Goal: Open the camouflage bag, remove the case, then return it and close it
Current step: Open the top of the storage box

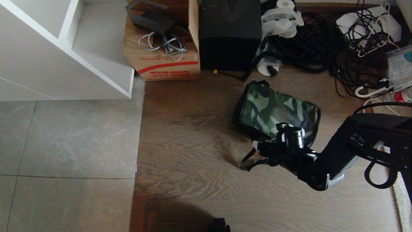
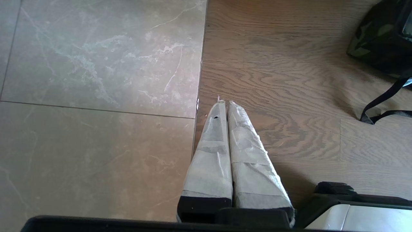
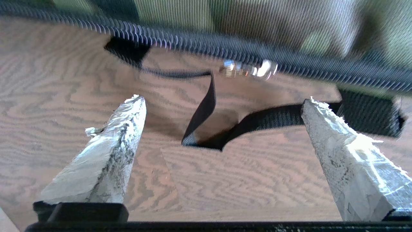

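Right gripper [image 3: 222, 119] hangs spread wide at the near edge of the camouflage bag [image 1: 276, 109], which we see lying shut on the wood floor [image 1: 193, 154]. Risk, we judge: snagging the loose strap [image 3: 206, 109] instead of the flap.

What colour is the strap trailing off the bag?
Black strap, lying on the wood floor; clearest in the right wrist view.

— How many bags down there?
— One camouflage bag [image 1: 277, 111] on the wood floor.
— Boxes?
— Two: one cardboard carton [image 1: 162, 58], one tall black box [image 1: 229, 38] beside it.
— Robot grippers?
— Two: the right gripper [image 3: 222, 106] and the left gripper [image 2: 224, 106].
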Controlling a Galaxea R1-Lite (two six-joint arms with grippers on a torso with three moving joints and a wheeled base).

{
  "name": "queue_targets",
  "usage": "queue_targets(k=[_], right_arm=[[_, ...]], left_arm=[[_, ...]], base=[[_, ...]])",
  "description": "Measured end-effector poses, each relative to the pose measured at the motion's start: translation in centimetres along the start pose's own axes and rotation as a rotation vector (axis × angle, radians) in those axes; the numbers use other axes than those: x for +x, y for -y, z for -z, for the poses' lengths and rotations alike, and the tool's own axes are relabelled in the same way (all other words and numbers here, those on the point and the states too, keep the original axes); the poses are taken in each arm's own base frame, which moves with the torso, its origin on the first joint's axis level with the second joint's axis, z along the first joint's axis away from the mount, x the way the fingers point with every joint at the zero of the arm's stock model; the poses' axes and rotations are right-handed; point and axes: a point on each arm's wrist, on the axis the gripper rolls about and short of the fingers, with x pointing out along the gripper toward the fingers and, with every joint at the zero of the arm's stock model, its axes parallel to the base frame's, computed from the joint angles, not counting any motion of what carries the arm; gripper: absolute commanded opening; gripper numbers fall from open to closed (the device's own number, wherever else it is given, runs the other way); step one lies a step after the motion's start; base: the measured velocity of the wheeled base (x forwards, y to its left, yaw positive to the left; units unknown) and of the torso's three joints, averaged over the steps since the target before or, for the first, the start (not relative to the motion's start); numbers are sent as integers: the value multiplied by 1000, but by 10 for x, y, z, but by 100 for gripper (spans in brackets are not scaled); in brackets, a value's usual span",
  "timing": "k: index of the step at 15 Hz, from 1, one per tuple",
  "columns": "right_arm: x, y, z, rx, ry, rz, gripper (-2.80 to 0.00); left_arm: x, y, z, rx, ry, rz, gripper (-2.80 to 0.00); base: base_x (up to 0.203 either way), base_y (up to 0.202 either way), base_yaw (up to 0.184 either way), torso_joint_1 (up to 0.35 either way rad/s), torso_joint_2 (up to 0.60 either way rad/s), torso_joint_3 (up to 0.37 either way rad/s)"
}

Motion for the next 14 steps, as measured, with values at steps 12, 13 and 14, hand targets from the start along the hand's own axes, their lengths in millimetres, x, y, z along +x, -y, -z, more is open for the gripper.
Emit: queue_targets(k=[12,13,14], right_arm=[[12,13,-10,-32,40,36,0],[15,13,-10,-30,49,42,0],[17,13,-10,-29,54,53,0]], left_arm=[[0,0,0,0,0,0,-280],[0,0,0,0,0,0,-280],[0,0,0,0,0,0,-280]], base=[[0,0,0,0,0,0],[0,0,0,0,0,0],[0,0,0,0,0,0]])
